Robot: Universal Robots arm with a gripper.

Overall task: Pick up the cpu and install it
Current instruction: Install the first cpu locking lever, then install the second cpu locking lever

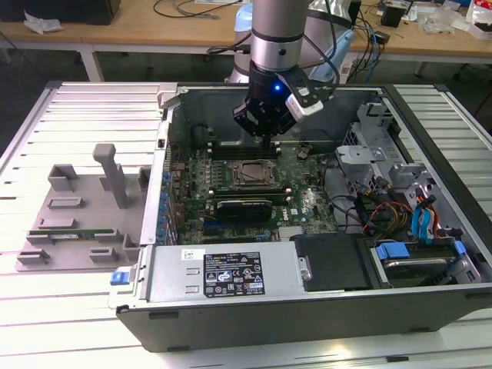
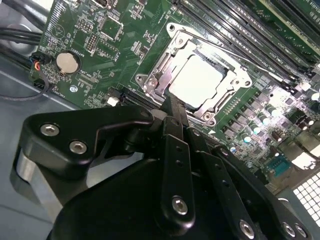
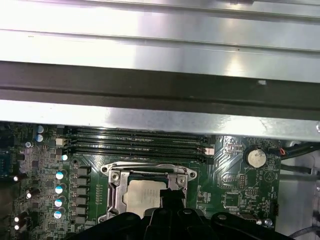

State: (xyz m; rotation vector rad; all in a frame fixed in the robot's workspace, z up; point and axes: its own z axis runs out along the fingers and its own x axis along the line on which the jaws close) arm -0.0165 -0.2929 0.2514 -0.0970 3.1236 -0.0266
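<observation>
The big open grey metal computer case (image 1: 430, 231) lies flat on the slatted white desk (image 1: 77, 307), and the silver-and-black robot arm (image 1: 275, 38) reaches straight down into it. Beneath sits the green motherboard (image 1: 307, 200), with long black memory slots (image 3: 135, 142) running beside the square silver socket frame (image 2: 150, 80). Off to the exterior view's left, a grey plastic holder tray (image 1: 77, 215) rests on the desk, well apart from the action.

Now the chip itself: the small flat square cpu with its silvery-grey metal top (image 2: 197, 80) lies inside the socket frame, seated in the opening in both wrist views (image 3: 142, 196). So placement looks done, or very nearly, and this reads as the release-or-check stage of the install.

The black pincer (image 2: 172, 107) hangs just above the near edge of the socket; in the second wrist view its narrow fingers (image 2: 175, 145) run together toward the chip's edge. I make it closed or nearly so, with nothing gripped, though the tips blur into the frame and I would not swear they are clear of the cpu.

Any move from here calls for a clean vertical path, since the frame and slots crowd in close.

What is hard to read: whether the chip sits fully flush, and whether the frame's retention plate is latched. The pincer's body hides the near side of the socket in both wrist views.
</observation>
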